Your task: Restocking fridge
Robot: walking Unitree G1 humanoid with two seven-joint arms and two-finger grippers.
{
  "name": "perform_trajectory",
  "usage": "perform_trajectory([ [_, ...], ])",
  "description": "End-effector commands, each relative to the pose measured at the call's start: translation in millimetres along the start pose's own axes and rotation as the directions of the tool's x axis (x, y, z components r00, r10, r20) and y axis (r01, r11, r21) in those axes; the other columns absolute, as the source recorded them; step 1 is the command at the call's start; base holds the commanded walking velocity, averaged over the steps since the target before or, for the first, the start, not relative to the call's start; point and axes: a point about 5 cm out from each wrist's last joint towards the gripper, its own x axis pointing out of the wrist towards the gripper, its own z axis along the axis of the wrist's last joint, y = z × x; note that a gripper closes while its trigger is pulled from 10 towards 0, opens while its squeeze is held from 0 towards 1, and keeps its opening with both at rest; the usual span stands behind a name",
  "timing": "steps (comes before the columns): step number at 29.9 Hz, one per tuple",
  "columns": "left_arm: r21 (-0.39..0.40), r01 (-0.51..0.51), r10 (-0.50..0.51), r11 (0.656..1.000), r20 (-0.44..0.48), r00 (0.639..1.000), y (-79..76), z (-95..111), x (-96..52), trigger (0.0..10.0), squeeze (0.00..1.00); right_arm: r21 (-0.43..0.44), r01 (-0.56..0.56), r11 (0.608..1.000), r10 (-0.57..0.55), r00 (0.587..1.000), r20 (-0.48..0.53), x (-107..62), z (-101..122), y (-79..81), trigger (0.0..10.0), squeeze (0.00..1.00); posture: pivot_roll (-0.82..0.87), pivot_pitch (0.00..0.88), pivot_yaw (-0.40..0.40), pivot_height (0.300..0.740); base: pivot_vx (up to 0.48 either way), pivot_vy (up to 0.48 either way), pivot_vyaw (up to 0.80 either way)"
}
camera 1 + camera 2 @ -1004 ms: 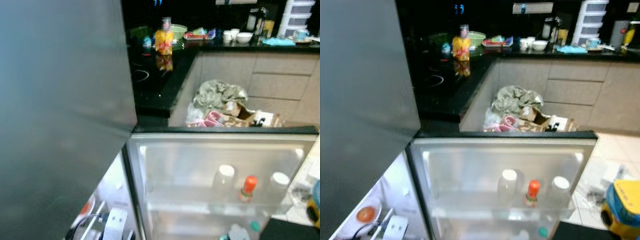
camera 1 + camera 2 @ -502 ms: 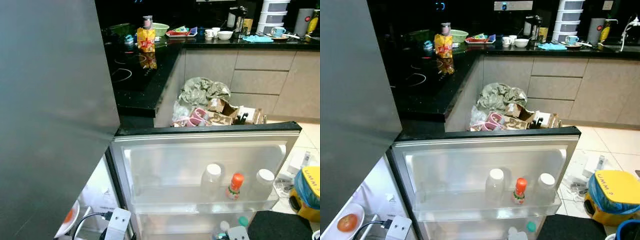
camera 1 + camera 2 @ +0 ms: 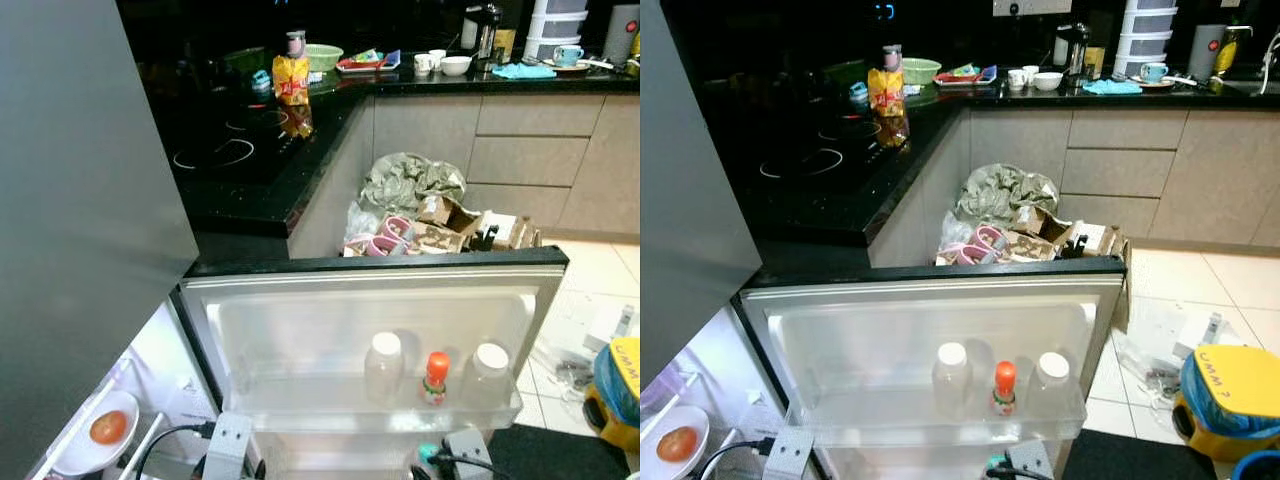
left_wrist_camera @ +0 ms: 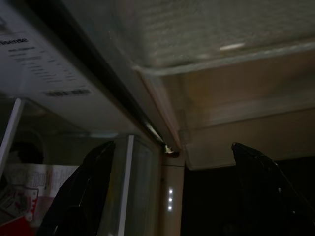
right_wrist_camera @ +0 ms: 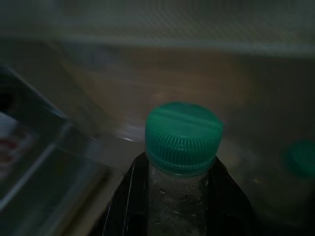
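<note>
The lower fridge door [image 3: 370, 320] stands wide open in front of me. Its shelf holds two white-capped bottles [image 3: 385, 362] and a small orange-capped bottle [image 3: 435, 376] upright in a row. In the right wrist view my right gripper [image 5: 178, 169] is shut on a clear bottle with a green cap [image 5: 183, 132], with a second green cap [image 5: 299, 158] beside it. My left gripper [image 4: 172, 172] is open and holds nothing, its black fingers [image 4: 83, 191] pointing at the fridge's inner frame. Inside the fridge at lower left, a white plate carries a tomato [image 3: 108, 428].
The grey upper fridge door [image 3: 80, 220] fills the left side. Behind the open door is a black counter with a hob [image 3: 230, 150] and a yellow snack bag [image 3: 291, 78]. A rubbish pile with cardboard [image 3: 430, 205] lies on the floor, and a yellow bin [image 3: 1235, 395] stands at right.
The whole picture has slid left and sharpened, so the camera moved. The plate with the tomato and grey wrist parts now show more fully at the bottom edge.
</note>
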Motion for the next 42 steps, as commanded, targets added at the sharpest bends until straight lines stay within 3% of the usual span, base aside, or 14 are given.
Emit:
perform_trajectory([
  [1, 0.011, 0.019, -0.019, 1.0, 0.0, 1.0, 2.1, 0.1, -0.4, 10.0, 0.0, -0.005, -0.056, 0.998, 0.056, 0.998, 0.037, 6.3, 10.2, 9.0, 10.0, 0.0, -0.05, 0.095, 0.062, 0.74, 0.0, 0.0, 0.0],
  [7, 0.05, 0.115, -0.115, 0.992, 0.007, 0.993, -5.5, 0.7, -1.2, 10.0, 0.0, -0.029, -0.139, 0.99, 0.141, 0.988, 0.062, 13.0, 22.9, 18.9, 10.0, 0.0, -0.05, 0.111, 0.065, 0.74, 0.0, 0.0, 0.0],
  [13, 0.124, 0.198, -0.199, 0.972, -0.005, 0.98, -8.8, -6.5, -6.6, 10.0, 0.0, -0.113, -0.227, 0.967, 0.233, 0.971, 0.044, 15.6, 24.0, 32.9, 10.0, 0.0, -0.07, 0.099, 0.033, 0.74, 0.0, 0.0, 0.0],
  [15, 0.168, 0.225, -0.229, 0.96, 0.004, 0.973, -9.5, -5.1, -7.3, 10.0, 0.0, -0.179, -0.229, 0.957, 0.239, 0.97, 0.037, 15.8, 24.5, 35.7, 10.0, 0.0, -0.08, 0.093, 0.02, 0.74, 0.0, 0.0, 0.0],
  [19, 0.177, 0.218, -0.226, 0.96, 0.028, 0.974, -6.1, -0.3, -6.5, 10.0, 0.0, -0.264, -0.2, 0.943, 0.218, 0.975, 0.039, 17.0, 27.8, 35.4, 10.0, 0.0, -0.07, 0.078, 0.024, 0.74, 0.0, 0.0, 0.0],
  [20, 0.141, 0.196, -0.203, 0.971, 0.036, 0.979, -2.4, 3.0, -4.8, 10.0, 0.0, -0.341, -0.208, 0.917, 0.234, 0.972, 0.035, 18.8, 33.0, 37.4, 10.0, 0.0, -0.06, 0.088, 0.017, 0.74, 0.0, 0.0, 0.0],
  [22, 0.136, 0.191, -0.198, 0.972, 0.042, 0.979, -1.3, 3.6, -5.0, 10.0, 0.0, -0.38, -0.232, 0.895, 0.266, 0.963, 0.037, 20.4, 36.9, 42.2, 10.0, 0.0, -0.04, 0.059, 0.023, 0.74, 0.0, 0.0, 0.0],
  [25, 0.145, 0.191, -0.2, 0.971, 0.049, 0.979, -0.8, 4.8, -5.1, 10.0, 0.0, -0.355, -0.243, 0.903, 0.276, 0.96, 0.045, 22.9, 40.6, 44.5, 10.0, 0.0, -0.04, 0.067, 0.017, 0.74, 0.0, 0.0, 0.0],
  [34, 0.089, 0.148, -0.154, 0.985, 0.076, 0.985, 2.5, 6.4, -5.8, 10.0, 0.0, -0.4, -0.241, 0.884, 0.274, 0.961, 0.025, 24.8, 39.0, 48.0, 10.0, 0.0, -0.02, 0.088, -0.006, 0.74, 0.0, 0.0, 0.0],
  [36, 0.067, 0.153, -0.158, 0.986, 0.075, 0.985, -0.4, 3.2, -7.5, 10.0, 0.0, -0.365, -0.219, 0.905, 0.251, 0.967, 0.042, 24.4, 37.9, 45.9, 10.0, 0.0, -0.02, 0.099, -0.001, 0.74, 0.0, 0.0, 0.0],
  [42, 0.062, 0.175, -0.179, 0.983, 0.086, 0.98, -7.4, 4.8, -8.1, 10.0, 0.0, -0.36, -0.16, 0.919, 0.197, 0.978, 0.07, 21.9, 38.3, 37.9, 10.0, 0.0, -0.02, 0.108, 0.006, 0.74, 0.0, 0.0, 0.0],
])
